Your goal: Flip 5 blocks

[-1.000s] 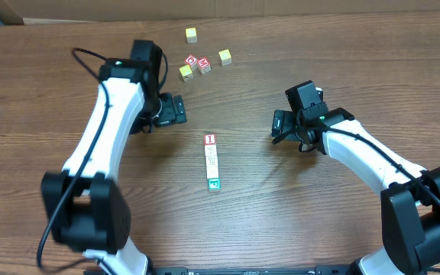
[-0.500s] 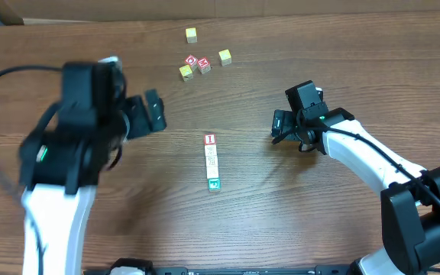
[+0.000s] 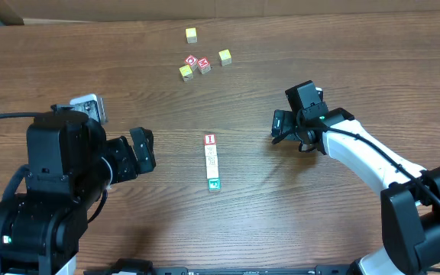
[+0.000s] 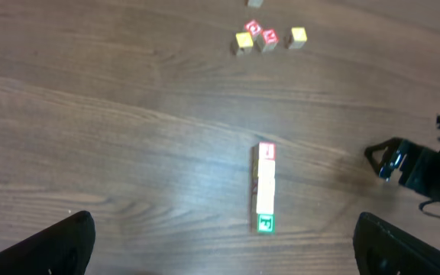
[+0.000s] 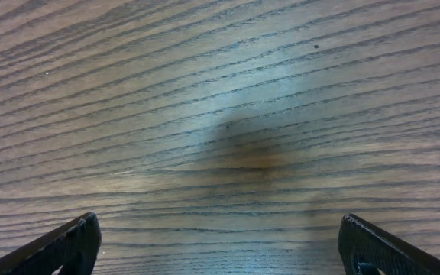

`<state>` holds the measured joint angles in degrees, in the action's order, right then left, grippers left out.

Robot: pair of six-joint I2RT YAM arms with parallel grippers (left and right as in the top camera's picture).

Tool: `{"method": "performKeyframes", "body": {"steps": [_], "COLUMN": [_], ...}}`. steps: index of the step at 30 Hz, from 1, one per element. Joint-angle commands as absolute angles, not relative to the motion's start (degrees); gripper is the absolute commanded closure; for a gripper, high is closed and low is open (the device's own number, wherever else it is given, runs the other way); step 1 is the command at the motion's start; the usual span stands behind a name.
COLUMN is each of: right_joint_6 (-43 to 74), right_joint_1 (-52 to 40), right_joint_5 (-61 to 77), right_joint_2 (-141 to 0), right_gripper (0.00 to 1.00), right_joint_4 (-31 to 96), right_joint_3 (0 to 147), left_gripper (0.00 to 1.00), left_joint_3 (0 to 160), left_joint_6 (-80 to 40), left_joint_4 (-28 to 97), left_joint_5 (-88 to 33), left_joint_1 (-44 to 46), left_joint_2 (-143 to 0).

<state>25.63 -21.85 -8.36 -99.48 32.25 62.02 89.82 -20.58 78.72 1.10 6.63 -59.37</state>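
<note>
Blocks (image 3: 211, 162) are lying in one straight row at the middle of the tabletop (image 3: 334, 53), each touching the next: the red-and-white face is sitting at the far end, the green face at the near end, three pale ones between. Left claw (image 3: 140, 150) is hovering left of the row, well apart from it, spread wide and gripping nothing. Right claw (image 3: 276, 128) is hanging right of the row, likewise spread and empty. Three yellow cubes (image 3: 224, 56) and two red cubes (image 3: 192, 61) are sitting loosely clustered on the far side
</note>
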Motion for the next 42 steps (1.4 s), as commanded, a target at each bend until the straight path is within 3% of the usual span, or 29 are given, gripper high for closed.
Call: {"method": "performKeyframes", "body": {"steps": [1,7,12,20,32,36,42], "right_joint_6": [25.45,25.45,25.45,25.45,25.45,25.45,25.45], "right_joint_1": [-21.78,-21.78,-21.78,-21.78,-21.78,-21.78,-21.78], "right_joint_5": [-8.97,-8.97,-8.97,-8.97,-8.97,-8.97,-8.97], "right_joint_2": [-98.00,-98.00,-98.00,-98.00,-98.00,-98.00,-98.00], "right_gripper": [0.00,0.00,0.00,0.00,0.00,0.00,0.00], "right_joint_4": [31.99,31.99,32.01,32.01,31.99,31.99,31.99], "right_joint_3": [63.11,63.11,63.11,63.11,63.11,63.11,63.11], "left_gripper": [0.00,0.00,0.00,0.00,0.00,0.00,0.00], "left_joint_3": [87.55,75.75,62.06,44.34,21.85,16.53,12.78], "left_joint_6": [-19.31,-19.31,-19.29,-19.49,-19.51,-19.59,-19.70], "left_joint_4": [79.29,77.36,67.96,41.12,-9.82,-18.74,-20.03], "left_joint_5": [0.19,0.19,0.19,-0.05,-5.58,-8.88,-8.82], "left_joint_1": [6.37,6.33,6.33,6.33,3.16,0.51,-0.10], "left_joint_2": [-57.69,-51.44,-44.12,-30.72,-10.94,-6.72,-1.21]}}
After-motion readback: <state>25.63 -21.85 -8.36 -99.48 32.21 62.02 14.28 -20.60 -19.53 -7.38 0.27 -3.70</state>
